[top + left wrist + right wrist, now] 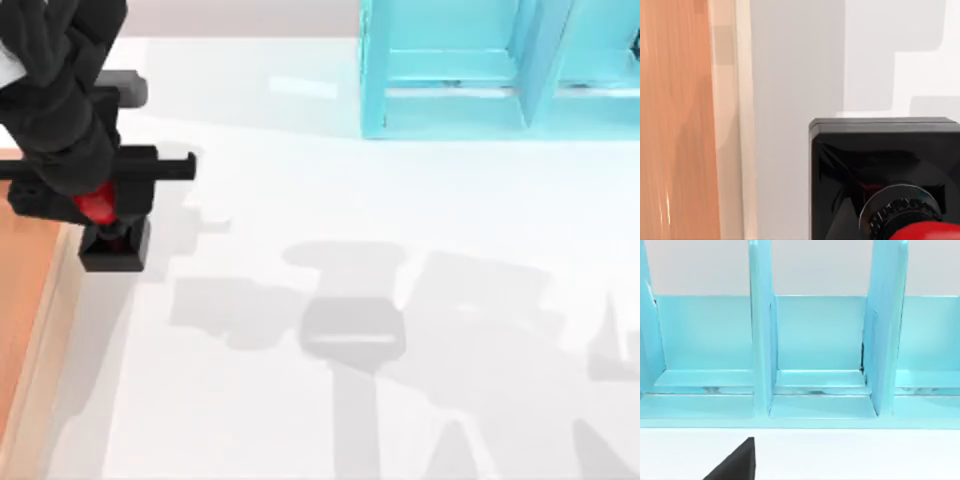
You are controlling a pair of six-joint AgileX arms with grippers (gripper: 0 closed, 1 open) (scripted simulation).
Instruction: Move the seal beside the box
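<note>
The seal [112, 250] has a black square base and a red knob. It stands upright at the table's left, just to the right of the box's pale rim [62, 300]. My left gripper [97, 200] reaches down over it and is shut on the red knob. The left wrist view looks down on the seal [880, 165], with a strip of white table between its base and the box rim [732, 150]. I cannot tell whether the base rests on the table or hangs just above it. A black edge of my right gripper [735, 465] faces the shelf unit.
A translucent cyan shelf unit [480, 70] stands at the back right, with upright dividers [762, 340]. The box's orange-brown inside [18, 300] runs off the left edge. Arm shadows lie across the white table's middle and right.
</note>
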